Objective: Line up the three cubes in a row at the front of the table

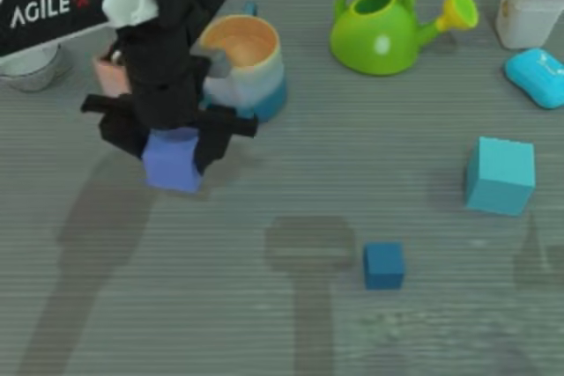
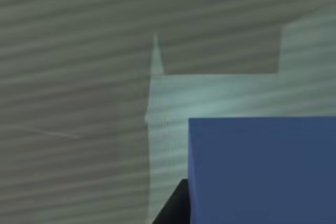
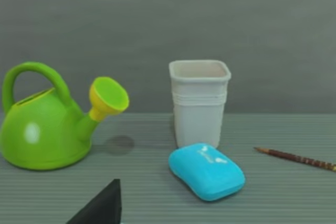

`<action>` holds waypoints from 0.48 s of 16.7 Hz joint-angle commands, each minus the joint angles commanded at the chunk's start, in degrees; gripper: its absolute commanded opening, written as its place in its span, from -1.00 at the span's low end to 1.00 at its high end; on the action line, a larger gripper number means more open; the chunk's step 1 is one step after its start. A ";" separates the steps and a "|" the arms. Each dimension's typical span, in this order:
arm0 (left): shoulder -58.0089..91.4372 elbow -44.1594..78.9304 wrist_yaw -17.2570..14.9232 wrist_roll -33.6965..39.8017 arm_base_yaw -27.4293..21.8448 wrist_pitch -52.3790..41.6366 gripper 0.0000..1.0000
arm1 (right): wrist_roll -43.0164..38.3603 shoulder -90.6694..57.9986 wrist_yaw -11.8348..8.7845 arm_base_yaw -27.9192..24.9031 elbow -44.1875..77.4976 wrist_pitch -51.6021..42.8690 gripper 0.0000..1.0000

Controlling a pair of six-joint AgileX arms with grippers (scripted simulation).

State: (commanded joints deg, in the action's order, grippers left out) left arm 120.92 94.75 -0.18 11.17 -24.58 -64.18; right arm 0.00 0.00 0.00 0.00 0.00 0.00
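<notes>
The table (image 1: 370,182) carries the three cubes well apart, and none is yet in a row. The turquoise cube (image 1: 500,175) sits at the right, the dark blue cube (image 1: 384,265) lies nearer the front and toward the middle, and the periwinkle cube (image 1: 173,158) is at the left, further back, clamped between the fingers of the left hand (image 1: 174,134). In the left wrist view that cube (image 2: 262,170) fills the lower corner with its shadow cast on the stripes beyond, which suggests it is off the surface or only just so; I cannot tell which.

The step in hand, as I judge it, is carrying the periwinkle cube forward toward the dark blue cube. To do it well, lift it clear before travelling, because the mug (image 1: 242,63) stands just behind the hand and a low sideways swing could brush it. Bring the cube forward level with the dark blue cube, leaving a gap beside it, and keep its faces square to the stripes so the row reads straight. Set it down flat before parting the fingers, or it may tip onto an edge.

The right hand shows only a dark tip in its own wrist view, so whether it is apart or together I cannot tell; it faces the watering can (image 3: 50,124), the white cup (image 3: 200,102) and the soap bar (image 3: 207,171).
</notes>
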 joint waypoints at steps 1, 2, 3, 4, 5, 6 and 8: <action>0.52 0.88 0.07 4.81 -3.09 -0.67 -1.00 | 0.00 0.00 0.00 0.00 0.00 0.00 1.00; 0.97 1.74 0.13 9.61 -6.17 -1.29 -1.00 | 0.00 0.00 0.00 0.00 0.00 0.00 1.00; 1.33 2.56 0.21 14.31 -9.19 -1.85 -1.00 | 0.00 0.00 0.00 0.00 0.00 0.00 1.00; 1.60 3.35 0.29 18.77 -12.08 -2.34 -1.00 | 0.00 0.00 0.00 0.00 0.00 0.00 1.00; 1.80 4.08 0.38 22.95 -14.81 -2.76 -1.00 | 0.00 0.00 0.00 0.00 0.00 0.00 1.00; 1.92 4.77 0.48 26.75 -17.34 -3.10 -1.00 | 0.00 0.00 0.00 0.00 0.00 0.00 1.00; 2.00 5.95 0.71 32.73 -21.57 -3.58 -1.00 | 0.00 0.00 0.00 0.00 0.00 0.00 1.00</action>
State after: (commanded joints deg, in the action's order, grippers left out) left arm 122.92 100.70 0.52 43.90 -46.15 -67.76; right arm 0.00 0.00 0.00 0.00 0.00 0.00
